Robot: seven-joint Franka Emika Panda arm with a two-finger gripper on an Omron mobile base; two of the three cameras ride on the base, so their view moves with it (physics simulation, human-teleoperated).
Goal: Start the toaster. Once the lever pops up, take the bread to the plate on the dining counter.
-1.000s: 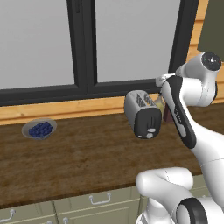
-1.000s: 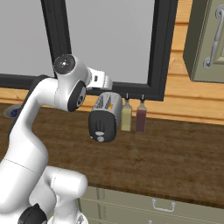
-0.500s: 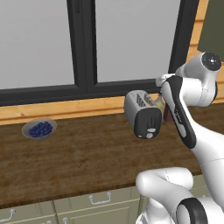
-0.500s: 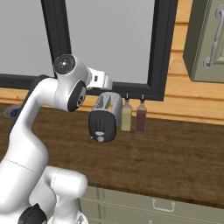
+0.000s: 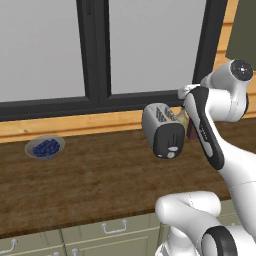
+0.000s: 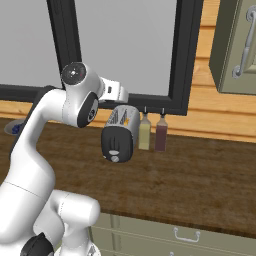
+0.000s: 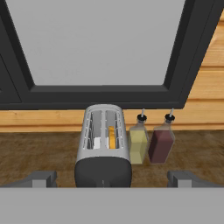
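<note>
The silver-grey toaster (image 7: 103, 146) stands on the wooden counter below the window, its black end panel (image 5: 167, 144) facing me; it also appears in the right base view (image 6: 120, 132). A tan slice of bread (image 7: 112, 138) sits low in its right slot. My gripper (image 7: 113, 179) hovers above and just in front of the toaster, open, with the fingertips (image 7: 41, 178) spread wide on either side and nothing between them. The plate and the dining counter are out of view.
Right of the toaster stand a yellow bottle (image 7: 139, 144) and a dark red bottle (image 7: 161, 144), close against it. A grey bowl of blue berries (image 5: 45, 147) sits far left on the counter. A black window frame (image 7: 100, 94) runs behind, and a wall cabinet (image 6: 235, 45) hangs at the right.
</note>
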